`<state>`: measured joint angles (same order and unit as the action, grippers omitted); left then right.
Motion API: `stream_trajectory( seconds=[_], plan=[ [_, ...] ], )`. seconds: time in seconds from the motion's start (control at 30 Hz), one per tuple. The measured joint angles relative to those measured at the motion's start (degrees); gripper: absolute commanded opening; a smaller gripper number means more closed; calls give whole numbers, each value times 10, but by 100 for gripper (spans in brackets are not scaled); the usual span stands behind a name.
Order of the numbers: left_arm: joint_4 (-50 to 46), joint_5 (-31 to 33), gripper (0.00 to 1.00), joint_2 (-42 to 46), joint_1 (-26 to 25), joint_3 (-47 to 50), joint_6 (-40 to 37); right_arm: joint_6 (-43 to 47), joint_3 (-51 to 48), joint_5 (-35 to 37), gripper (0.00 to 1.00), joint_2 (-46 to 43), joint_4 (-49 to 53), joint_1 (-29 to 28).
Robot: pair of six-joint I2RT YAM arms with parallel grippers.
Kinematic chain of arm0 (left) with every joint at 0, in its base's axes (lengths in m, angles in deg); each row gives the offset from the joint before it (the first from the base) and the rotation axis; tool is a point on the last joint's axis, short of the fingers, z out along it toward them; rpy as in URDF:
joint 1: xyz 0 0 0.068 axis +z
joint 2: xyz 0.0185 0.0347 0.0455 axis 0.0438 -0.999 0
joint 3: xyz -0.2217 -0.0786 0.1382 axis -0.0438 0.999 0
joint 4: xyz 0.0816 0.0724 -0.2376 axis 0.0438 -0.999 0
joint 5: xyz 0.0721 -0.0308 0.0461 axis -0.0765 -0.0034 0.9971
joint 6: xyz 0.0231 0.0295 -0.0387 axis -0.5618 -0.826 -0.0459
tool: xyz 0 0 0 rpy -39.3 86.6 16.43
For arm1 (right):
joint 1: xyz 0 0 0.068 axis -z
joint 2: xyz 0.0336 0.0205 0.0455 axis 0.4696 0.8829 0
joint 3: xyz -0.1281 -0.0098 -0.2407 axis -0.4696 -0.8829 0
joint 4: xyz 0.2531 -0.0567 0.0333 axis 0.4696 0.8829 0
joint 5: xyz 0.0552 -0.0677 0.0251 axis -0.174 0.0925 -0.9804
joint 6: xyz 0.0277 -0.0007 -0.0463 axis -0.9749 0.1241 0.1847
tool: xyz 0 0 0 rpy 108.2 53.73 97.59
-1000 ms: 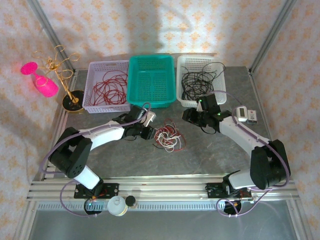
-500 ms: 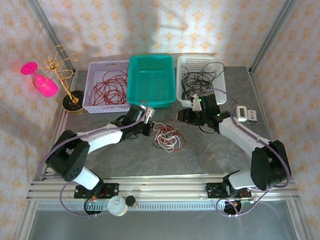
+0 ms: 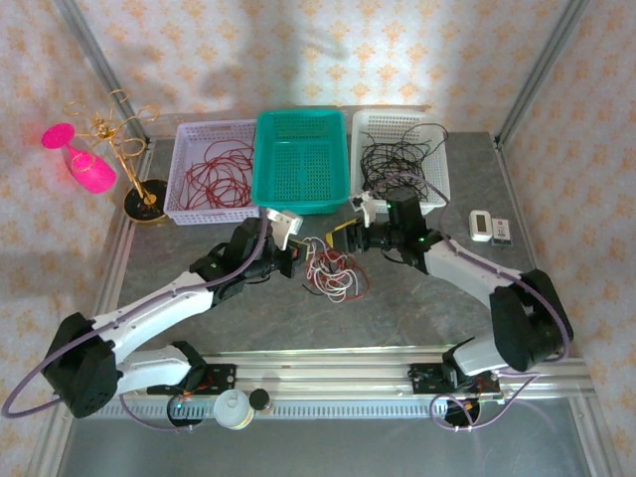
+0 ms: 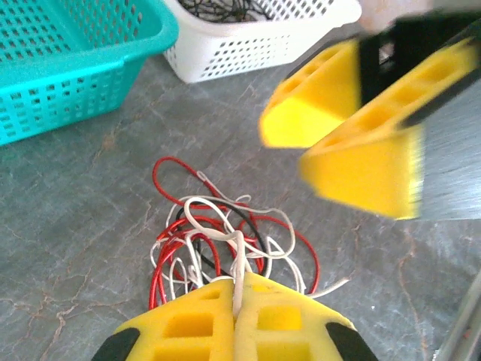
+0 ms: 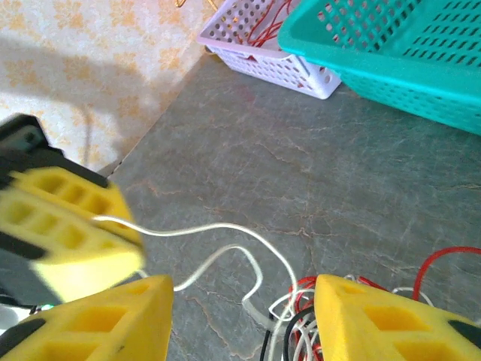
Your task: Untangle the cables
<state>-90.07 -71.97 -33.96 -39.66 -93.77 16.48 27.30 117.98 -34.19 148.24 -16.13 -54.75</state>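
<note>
- The cables [image 3: 334, 270] are found in one small red, white and black knot on the table [image 3: 427, 308], just in front of the teal basket [image 3: 301, 159].
- A white strand [image 5: 218, 227] is pinched by the left gripper [image 4: 235, 295] on the side of the knot nearer the basket. Its jaws are pressed together on that strand, which is stretched out of the heap.
- The right gripper [image 5: 242, 292] is held well above the table between the teal basket and the knot. Its jaws are set about half wide and nothing is caught between them.
- The step in hand is judged to be the drawing-out of one white cable: one hold is taken, the second is not yet made.
- A counter-hold is called for next. The red and black loops should be pinned or pinched by the open jaws, so that the white strand is slid free and the whole bundle is not dragged along.
- A slow pull is advised, since the white loops are threaded through the red ones.
- Red cables are seen in the lilac basket [image 3: 211, 215] left of the teal one and black cables in the white basket [image 3: 396, 114] to its right, so the teal basket is judged to be meant for the white.
</note>
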Motion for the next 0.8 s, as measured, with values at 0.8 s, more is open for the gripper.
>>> stream_trajectory(
  seconds=[0.8],
  plan=[
    [-213, 78, 0, 27, 0, -213, 31, 71, 42, 60, 33, 141, -61, -53]
  ],
)
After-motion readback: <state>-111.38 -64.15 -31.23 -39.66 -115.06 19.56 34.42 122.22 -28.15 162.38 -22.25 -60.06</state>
